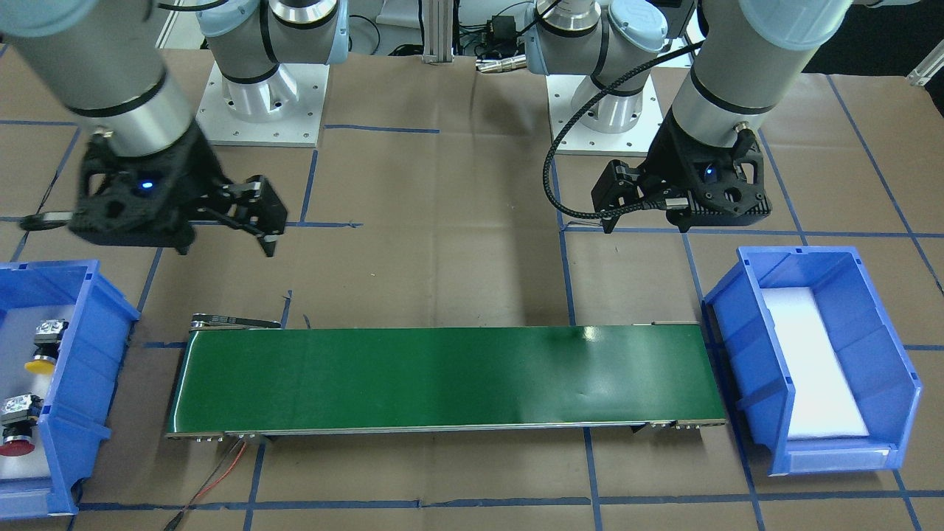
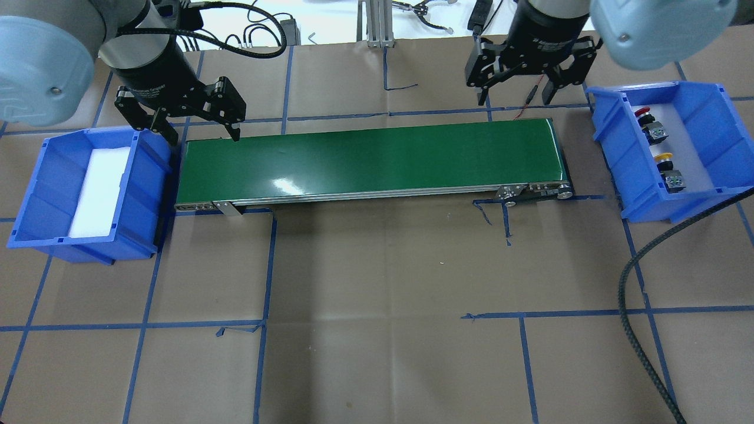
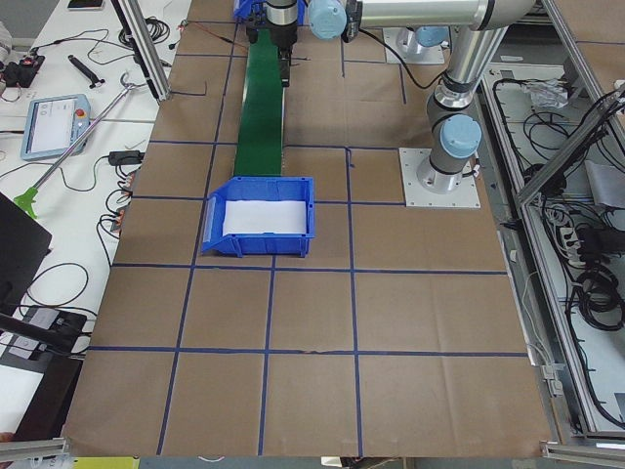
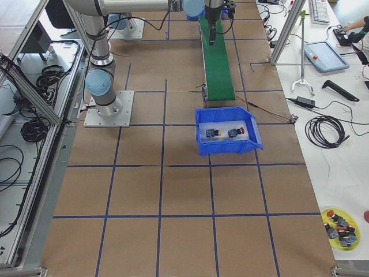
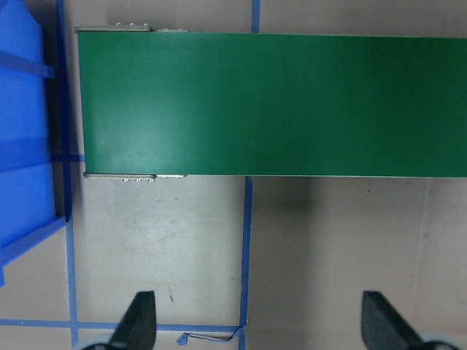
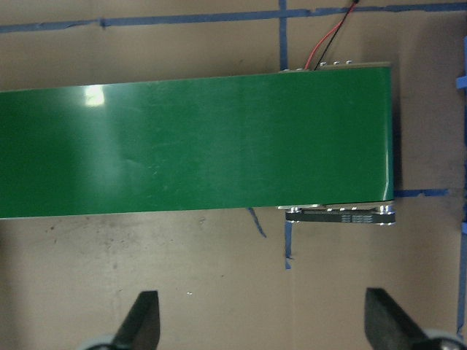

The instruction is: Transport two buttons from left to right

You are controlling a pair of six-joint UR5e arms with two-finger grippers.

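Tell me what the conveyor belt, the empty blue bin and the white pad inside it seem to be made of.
Conveyor belt: smooth green rubber or PVC, semi-glossy; it mirrors the lights. Empty blue bin: rigid moulded plastic, judging by its ribbed walls and even colour. White pad: probably foam, matte and plain white, though the look leaves that open.

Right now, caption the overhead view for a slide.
Left gripper and right gripper open near the belt ends; red button, yellow button in the right bin.

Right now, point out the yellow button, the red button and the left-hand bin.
yellow button [image 2: 664, 156]: overhead view, on its cap.
red button [image 2: 641, 110]: overhead view, on its cap.
left-hand bin [image 2: 44, 194]: overhead view, on its left wall.
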